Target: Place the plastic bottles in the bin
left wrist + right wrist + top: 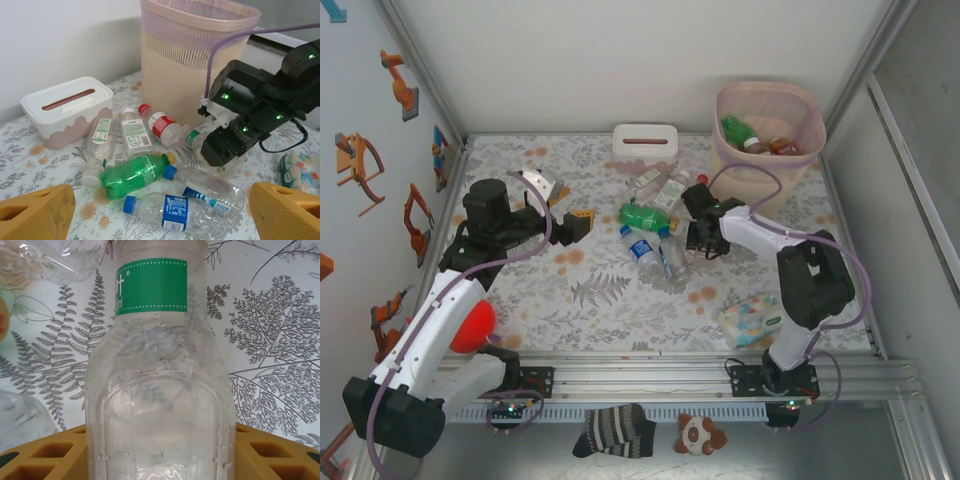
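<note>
Room: a closed cell with a plain white back wall (620,60). The left wall (350,230) carries orange robot-arm stickers (400,85).
Surface: a table (610,310) under a pale cloth (270,340) printed with grey ferns and small orange blossoms. An aluminium rail (640,370) runs along the near edge, with both arm bases on it.
Bin (800,100): stands in the far right corner. It is tall and pale pink, with a lattice band below the rim. A few bottles lie inside, one of them green.
Bottles (655,215): a loose heap on their sides at the middle of the table, toward the far edge and just left of the bin. Most are clear, with blue, red or white caps.
Green bottle (135,175): lies in the heap with its orange cap pointing toward the bin.
Tissue box (645,137): white with a slot, at the far edge, near the heap.
Wipes (752,318): a soft flat pack near the right arm's base, well apart from the heap.
Left gripper (578,222): jaws spread wide and holding nothing. It hangs left of the heap and faces it. The orange fingers (35,210) frame the left wrist view.
Right gripper (705,235): down at the right side of the heap, closed around a clear bottle (160,405) with a green band. Its fingers (45,455) rest against both sides of the bottle, over the cloth.
Beyond the near edge: striped socks (613,430) and a small plush toy (700,435) lie off the table.
</note>
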### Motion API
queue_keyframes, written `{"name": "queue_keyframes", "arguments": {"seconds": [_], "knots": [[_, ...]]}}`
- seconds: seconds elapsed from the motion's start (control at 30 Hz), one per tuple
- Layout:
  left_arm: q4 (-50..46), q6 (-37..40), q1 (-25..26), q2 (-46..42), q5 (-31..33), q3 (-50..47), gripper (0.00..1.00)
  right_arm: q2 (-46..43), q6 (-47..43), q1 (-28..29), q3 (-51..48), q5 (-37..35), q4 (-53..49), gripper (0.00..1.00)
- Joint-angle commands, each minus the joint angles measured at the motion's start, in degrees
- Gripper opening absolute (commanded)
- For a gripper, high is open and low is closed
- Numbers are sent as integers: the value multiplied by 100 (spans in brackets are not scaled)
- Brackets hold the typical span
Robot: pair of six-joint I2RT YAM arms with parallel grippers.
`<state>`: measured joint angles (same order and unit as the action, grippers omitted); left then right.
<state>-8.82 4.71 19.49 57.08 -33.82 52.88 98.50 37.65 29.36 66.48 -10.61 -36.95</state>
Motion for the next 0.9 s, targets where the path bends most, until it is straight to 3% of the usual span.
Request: {"name": "queue_keyframes", "arguments": {"seconds": [0.0, 0.4, 0.87], "knots": [[-76, 74, 38, -12, 5, 117, 90, -523, -41, 78, -22, -171, -410, 55], [-107, 79, 41, 12, 43, 134, 89, -1812, -573, 87, 600, 6, -1583, 51], [-156, 119, 40, 31, 130, 143, 89, -1418, -1440, -137, 3597, 170, -2470, 51]]}}
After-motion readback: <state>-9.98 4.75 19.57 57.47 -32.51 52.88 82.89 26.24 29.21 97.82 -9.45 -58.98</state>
